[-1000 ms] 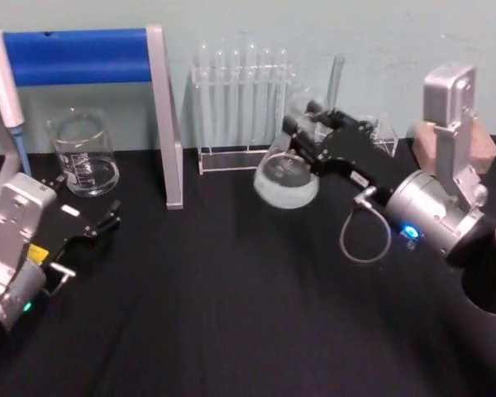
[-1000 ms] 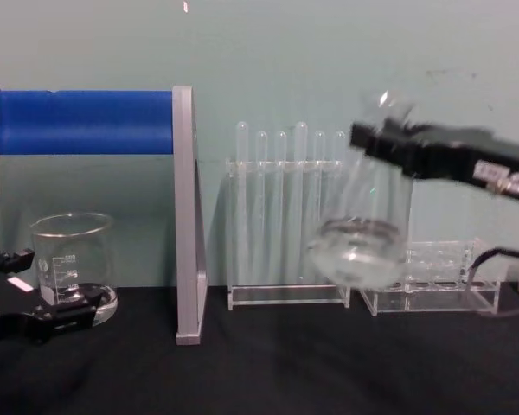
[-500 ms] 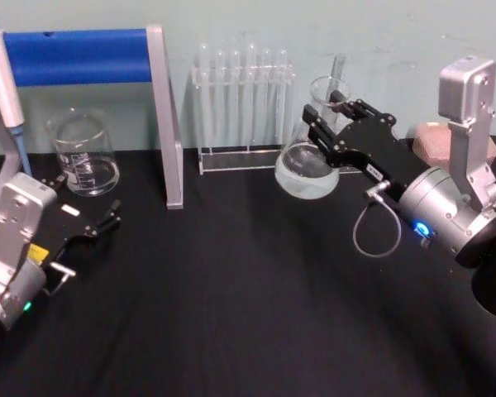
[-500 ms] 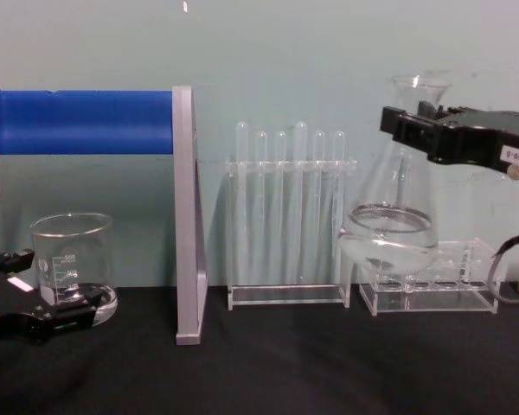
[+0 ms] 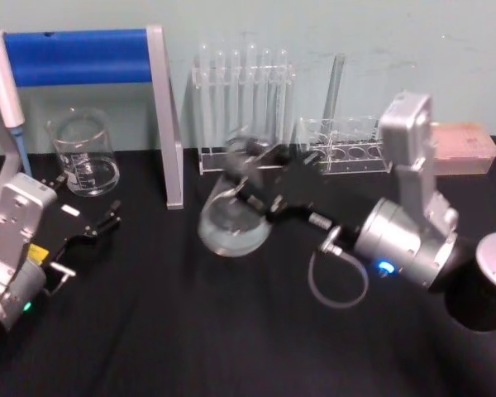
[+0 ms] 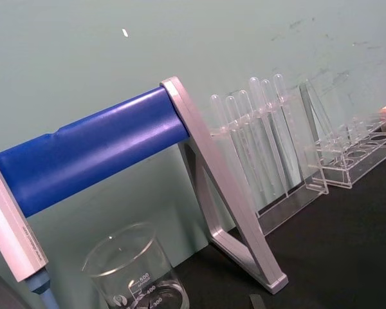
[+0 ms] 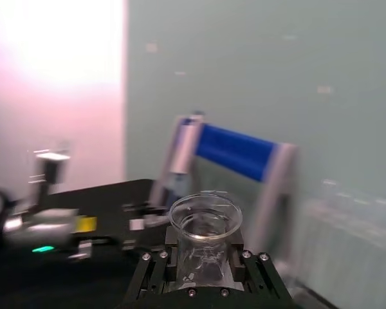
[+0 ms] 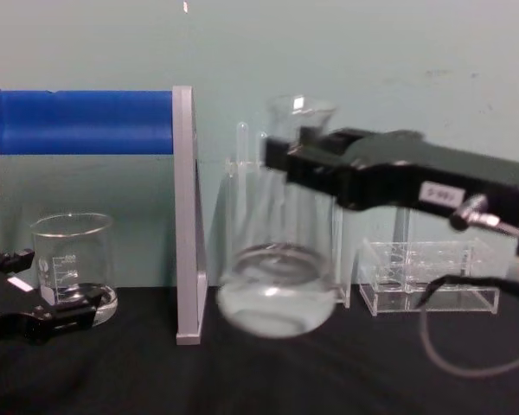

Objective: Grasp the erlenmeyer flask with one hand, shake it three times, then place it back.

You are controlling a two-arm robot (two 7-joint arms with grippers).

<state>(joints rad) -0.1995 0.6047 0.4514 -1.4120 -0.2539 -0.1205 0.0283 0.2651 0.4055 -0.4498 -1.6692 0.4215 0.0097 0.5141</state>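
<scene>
Read the white scale on the beaker (image 6: 132, 273) beneath the blue bar (image 6: 96, 151). The top numeral reads 500, and the lower ones are too small to confirm. Treat the white label (image 8: 439, 194) on the right gripper (image 8: 281, 162) as illegible.

A worktop (image 5: 190, 331) covered in matte black is laid across the foreground. Directly behind the worktop, a plain pale green wall (image 5: 413, 33) is met at its far edge. Faint dark scuffs (image 8: 441, 73) and a small white fleck (image 8: 185, 7) are carried by the wall, high above the worktop. In the right wrist view, a brightly lit pinkish-white area (image 7: 51, 45) is seen next to the green wall, above the worktop.
</scene>
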